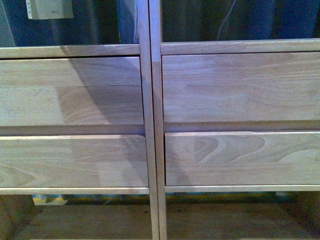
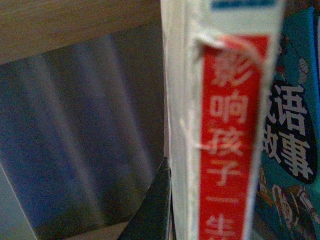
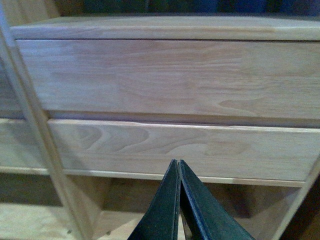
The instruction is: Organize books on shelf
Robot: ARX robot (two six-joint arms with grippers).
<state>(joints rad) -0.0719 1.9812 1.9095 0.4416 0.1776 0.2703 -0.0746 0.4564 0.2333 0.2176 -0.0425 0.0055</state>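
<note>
The left gripper (image 2: pixel 160 200), with only one dark finger showing, lies against the pale page edges of a red-spined book (image 2: pixel 230 140). The book is held up in the air at an open compartment of the shelf (image 1: pixel 150 125), with a teal book (image 2: pixel 295 135) standing apart, farther back to the right. The grip is closed on it. The book's long axis runs on along the finger's line. The right gripper (image 3: pixel 178 165), clamped tight on nothing, faces the closed drawer fronts (image 3: pixel 165 85) with no book near, leaving the left arm the likelier one to shift the row.
</note>
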